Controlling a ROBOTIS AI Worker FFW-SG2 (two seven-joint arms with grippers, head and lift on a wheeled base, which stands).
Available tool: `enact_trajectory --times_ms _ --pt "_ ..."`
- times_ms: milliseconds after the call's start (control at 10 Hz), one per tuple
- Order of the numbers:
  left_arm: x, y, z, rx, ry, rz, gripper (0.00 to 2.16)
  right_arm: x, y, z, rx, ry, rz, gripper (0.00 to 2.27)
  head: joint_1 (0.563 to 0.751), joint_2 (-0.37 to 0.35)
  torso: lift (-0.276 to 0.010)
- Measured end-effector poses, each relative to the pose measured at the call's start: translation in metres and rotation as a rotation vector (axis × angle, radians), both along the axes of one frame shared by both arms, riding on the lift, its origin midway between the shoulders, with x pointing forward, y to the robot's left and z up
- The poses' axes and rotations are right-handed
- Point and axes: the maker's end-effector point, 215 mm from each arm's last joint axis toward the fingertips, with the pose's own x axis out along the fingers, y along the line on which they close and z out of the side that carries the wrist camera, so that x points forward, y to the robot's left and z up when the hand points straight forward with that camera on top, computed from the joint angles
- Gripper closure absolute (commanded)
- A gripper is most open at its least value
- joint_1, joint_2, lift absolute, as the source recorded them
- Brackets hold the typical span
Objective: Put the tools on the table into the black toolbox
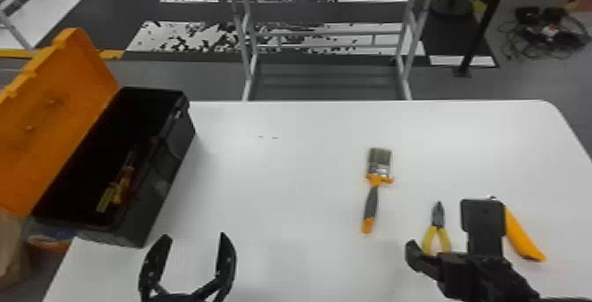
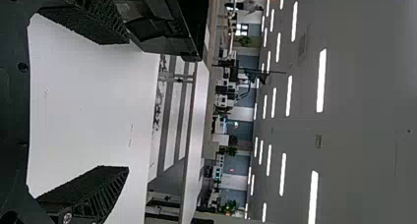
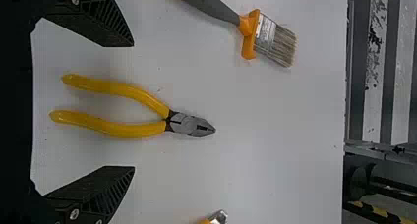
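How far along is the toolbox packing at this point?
Partly done: at least one yellow-handled tool lies inside the open black toolbox. Nothing is in hand: the left gripper is open and empty, and the right gripper is open at the pliers, not gripping them. Left on the table: pliers, paintbrush and orange-handled tool.

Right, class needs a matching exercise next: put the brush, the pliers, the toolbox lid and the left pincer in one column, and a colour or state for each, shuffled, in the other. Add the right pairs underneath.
Column one
1. Brush
2. Pliers
3. Toolbox lid
4. Left pincer

Column two
A. Orange, standing open
B. Yellow handles, lying on the white table
C. Fingers apart, holding nothing
D. Grey and orange handle, bristles at one end

Right pairs
1-D
2-B
3-A
4-C
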Motion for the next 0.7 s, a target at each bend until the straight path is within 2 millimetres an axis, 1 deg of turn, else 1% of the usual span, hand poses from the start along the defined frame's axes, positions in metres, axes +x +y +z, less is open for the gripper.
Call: enact_trajectory --times_ms 500,700 --pt "0.001 -0.001 -0.005 -0.001 0.016 -0.005 0.08 -0.001 -0.017 -0.009 0.009 0.016 -0.037 0.12 0.695 0.038 -0.075" --pt "0.002 -0.002 -0.006 -0.001 0.020 -0.007 0.08 -0.001 -0.025 -0.011 0.012 0.020 -0.054 0.17 0.695 0.020 -0.075"
